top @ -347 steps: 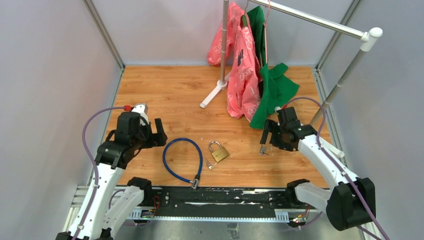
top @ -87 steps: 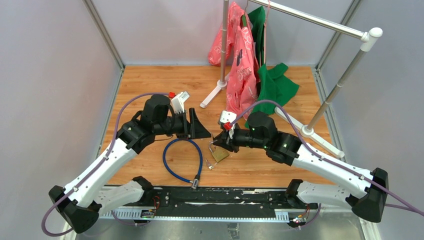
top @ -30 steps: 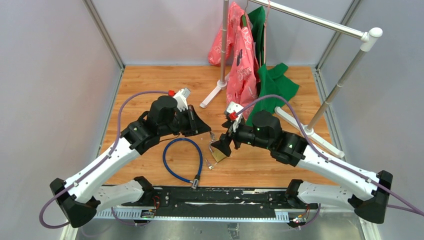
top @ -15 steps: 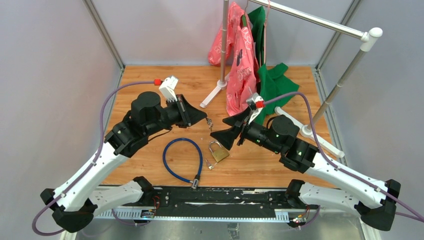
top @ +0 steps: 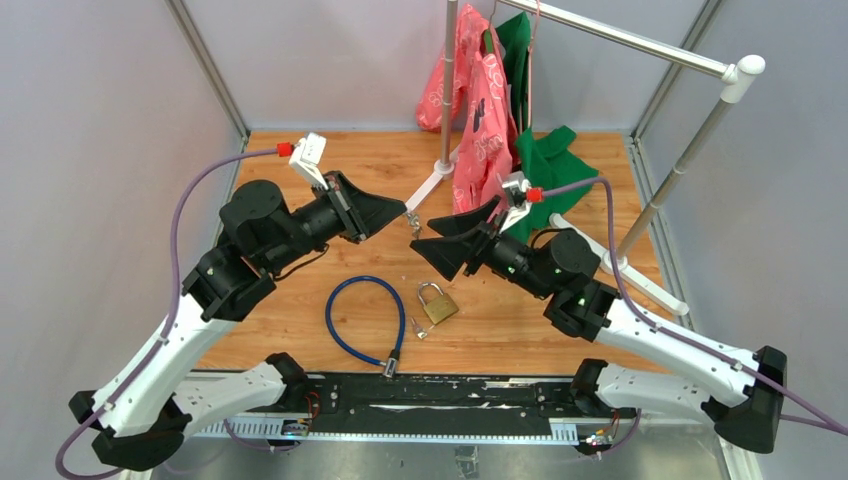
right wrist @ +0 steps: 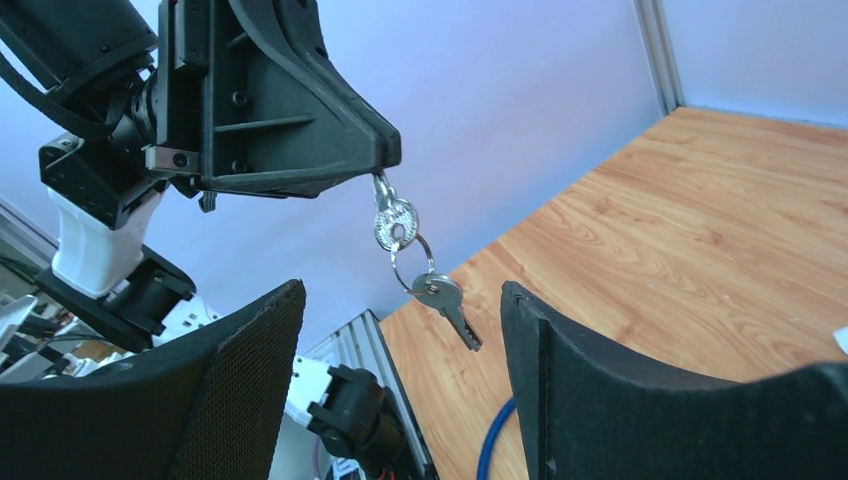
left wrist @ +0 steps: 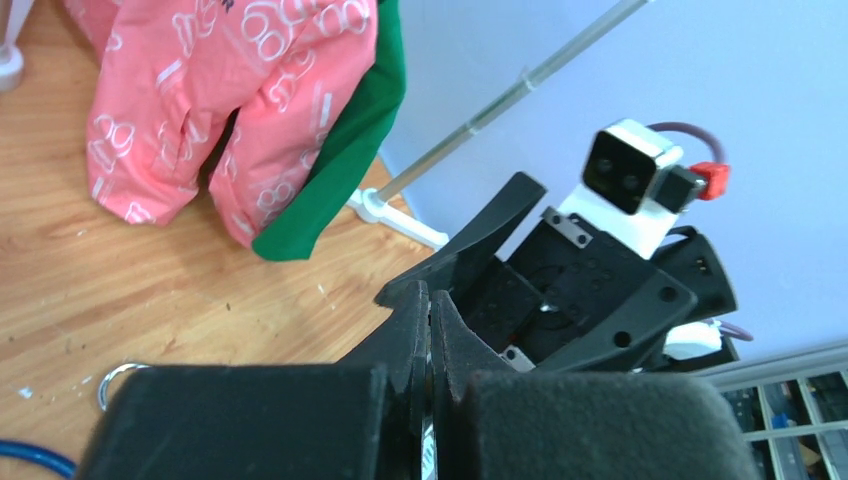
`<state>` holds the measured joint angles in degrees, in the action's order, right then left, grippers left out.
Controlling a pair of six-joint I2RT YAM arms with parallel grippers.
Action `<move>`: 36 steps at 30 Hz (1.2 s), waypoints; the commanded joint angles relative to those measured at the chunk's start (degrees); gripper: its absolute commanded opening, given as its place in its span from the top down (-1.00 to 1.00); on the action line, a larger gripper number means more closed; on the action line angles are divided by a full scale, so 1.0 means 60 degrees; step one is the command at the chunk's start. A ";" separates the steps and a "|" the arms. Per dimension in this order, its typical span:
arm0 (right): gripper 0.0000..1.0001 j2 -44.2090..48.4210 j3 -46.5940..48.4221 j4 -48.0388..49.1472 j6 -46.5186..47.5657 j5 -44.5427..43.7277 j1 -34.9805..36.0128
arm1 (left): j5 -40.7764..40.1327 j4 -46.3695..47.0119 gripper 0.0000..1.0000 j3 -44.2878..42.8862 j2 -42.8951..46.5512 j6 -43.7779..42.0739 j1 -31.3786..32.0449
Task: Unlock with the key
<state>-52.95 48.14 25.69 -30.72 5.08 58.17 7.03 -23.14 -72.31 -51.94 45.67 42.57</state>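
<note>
My left gripper (top: 403, 212) is raised above the table, shut on a silver key (right wrist: 396, 222) at its very tip. A ring and a second key (right wrist: 450, 308) dangle below it. My right gripper (top: 438, 242) faces it, open, with the hanging keys (top: 413, 226) just in front of its wide-apart fingers (right wrist: 250, 350). Nothing touches them. In the left wrist view the shut jaws of my left gripper (left wrist: 430, 302) point at the right gripper (left wrist: 590, 290). The brass padlock (top: 437, 303) lies flat on the wood below, its shackle closed, beside the blue cable lock (top: 345, 300).
A garment rack (top: 620, 40) stands at the back with pink bags (top: 480, 140) and green cloth (top: 545, 175) hanging to the floor. Its white foot (top: 425, 190) lies just behind the grippers. Grey walls close in both sides. A small metal piece (top: 418, 329) lies by the padlock.
The left gripper now holds up the keys that lay on the table by the right gripper. The right gripper has risen and turned to face them, its jaws a little narrower.
</note>
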 commanded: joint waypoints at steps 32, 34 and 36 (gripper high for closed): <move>-0.09 -0.1206 0.1401 0.2366 -0.0577 0.1003 0.0068 | 0.0041 0.0943 1.00 -0.0558 0.0397 0.0122 0.0083; -0.03 -0.1305 0.1499 0.2403 -0.0630 0.1231 0.0077 | 0.0043 0.0998 1.00 -0.0519 0.0396 0.0144 0.0083; 0.03 -0.1375 0.1498 0.2554 -0.0685 0.1356 0.0076 | 0.0057 0.1062 1.00 -0.0500 0.0395 0.0166 0.0083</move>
<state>-60.71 54.98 37.85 -34.24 10.15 58.17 7.29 -19.18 -75.13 -50.13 46.13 42.57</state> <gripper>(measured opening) 0.509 0.011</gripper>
